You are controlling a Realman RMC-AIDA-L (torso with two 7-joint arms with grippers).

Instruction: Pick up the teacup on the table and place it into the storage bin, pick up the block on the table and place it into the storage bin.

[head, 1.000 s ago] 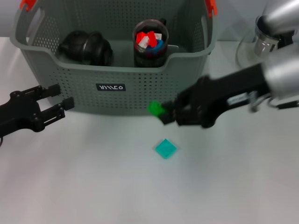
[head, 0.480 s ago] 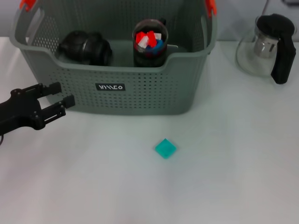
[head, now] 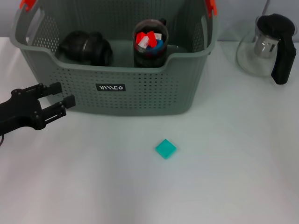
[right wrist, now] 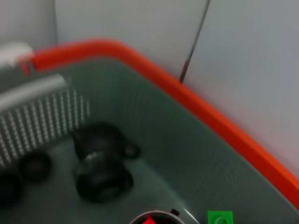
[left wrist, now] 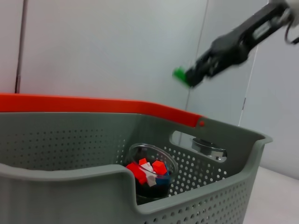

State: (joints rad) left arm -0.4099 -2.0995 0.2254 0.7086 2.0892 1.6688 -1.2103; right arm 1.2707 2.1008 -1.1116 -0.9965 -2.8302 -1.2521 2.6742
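The white surface (head: 224,186) carries three things. The grey perforated storage bin (head: 140,95) stands at the back. A small teal square block (head: 166,149) lies flat on the surface in front of the bin, well apart from it. A glass teapot with black handle (head: 266,49) stands at the right rear.

A small black label (head: 110,87) is sitting on the front wall of the grey storage bin (head: 140,93), in the head view. It is carrying a short run of white lettering, but the characters are showing too small and stylised to be read with any certainty. No other text, number, brand or sign is showing anywhere in the views.
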